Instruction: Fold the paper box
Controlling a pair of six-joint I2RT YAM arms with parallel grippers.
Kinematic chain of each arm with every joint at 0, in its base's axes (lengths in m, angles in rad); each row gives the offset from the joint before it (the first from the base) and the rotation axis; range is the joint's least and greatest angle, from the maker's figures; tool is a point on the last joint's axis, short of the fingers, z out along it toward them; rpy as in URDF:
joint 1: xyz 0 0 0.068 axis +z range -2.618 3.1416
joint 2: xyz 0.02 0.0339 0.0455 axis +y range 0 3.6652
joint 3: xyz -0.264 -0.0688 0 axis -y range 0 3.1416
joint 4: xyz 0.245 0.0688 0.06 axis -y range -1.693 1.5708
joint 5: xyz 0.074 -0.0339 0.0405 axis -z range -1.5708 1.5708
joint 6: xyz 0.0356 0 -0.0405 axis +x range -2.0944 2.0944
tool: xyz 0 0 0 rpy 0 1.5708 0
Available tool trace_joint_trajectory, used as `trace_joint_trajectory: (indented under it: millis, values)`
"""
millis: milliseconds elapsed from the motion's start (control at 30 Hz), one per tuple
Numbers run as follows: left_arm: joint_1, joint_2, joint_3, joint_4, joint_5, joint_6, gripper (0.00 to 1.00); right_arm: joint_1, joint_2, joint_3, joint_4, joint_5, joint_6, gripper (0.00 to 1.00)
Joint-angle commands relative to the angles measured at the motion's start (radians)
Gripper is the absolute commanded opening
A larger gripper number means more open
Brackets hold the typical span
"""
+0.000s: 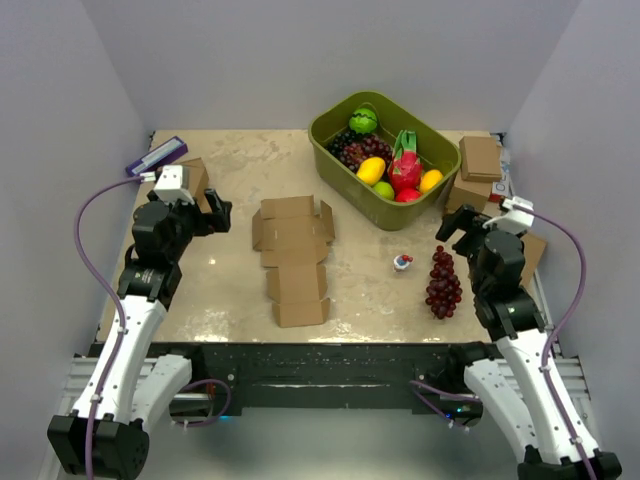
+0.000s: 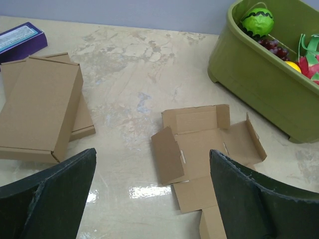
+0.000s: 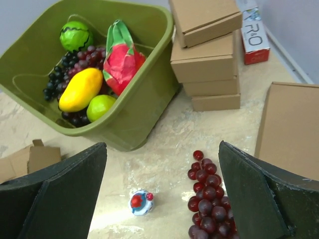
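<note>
Top external view: the paper box (image 1: 293, 258) is seen flat on the table (image 1: 220, 295), long axis running away from the bases, nearer the left gripper (image 1: 218, 213) than the right gripper (image 1: 455, 232), both spread wide and empty.

Likely a lab — bare-walled robot test table (image 1: 230, 180).
</note>
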Motion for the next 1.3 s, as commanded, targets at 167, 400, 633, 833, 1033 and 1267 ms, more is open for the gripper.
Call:
trace_joint_trajectory:
  millis: [167, 400, 633, 833, 1033, 1267]
  values:
    - [0.002, 0.001, -0.003, 0.04, 0.003, -0.05, 1.0, 0.021, 0.085, 0.16, -0.034, -0.246, -0.047, 0.82]
    - [0.002, 0.003, -0.027, 0.071, 0.117, -0.015, 0.99, 0.448, 0.212, 0.235, -0.083, 0.02, -0.019, 0.79]
    - [0.0, 0.026, -0.044, 0.094, 0.193, -0.001, 0.99, 0.808, 0.471, 0.324, -0.094, 0.22, 0.094, 0.8]
    - [-0.001, 0.103, -0.04, 0.094, 0.259, -0.018, 0.98, 0.859, 0.725, 0.422, -0.059, 0.258, 0.185, 0.84]
    - [-0.029, 0.167, -0.032, 0.067, 0.269, -0.003, 0.93, 0.86, 0.946, 0.572, -0.086, 0.39, 0.194, 0.88]
    - [-0.064, 0.205, -0.015, 0.025, 0.168, 0.029, 0.9, 0.787, 1.23, 0.81, -0.237, 0.462, 0.193, 0.9]
